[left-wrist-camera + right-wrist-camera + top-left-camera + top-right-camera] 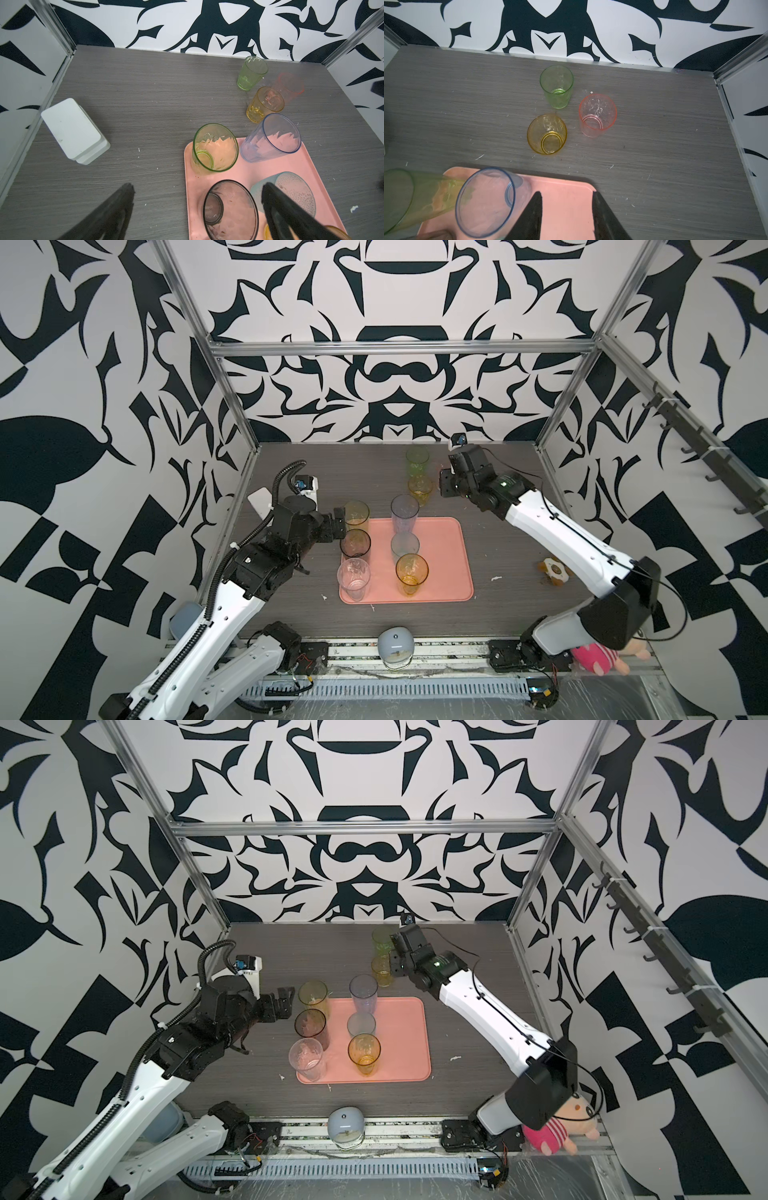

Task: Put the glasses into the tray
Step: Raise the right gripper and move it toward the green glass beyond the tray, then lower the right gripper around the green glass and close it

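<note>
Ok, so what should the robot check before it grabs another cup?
1. The right gripper open and empty: ok.
2. The left gripper open and empty: ok.
3. The left gripper clear of the tall yellow glass beside it: ok.
4. The green glass, small yellow glass and pink glass upright on the table, apart from each other: ok.
5. Bare room on the right side of the tray: ok.
6. All glasses in the tray: not ok, those three stand outside.
</note>
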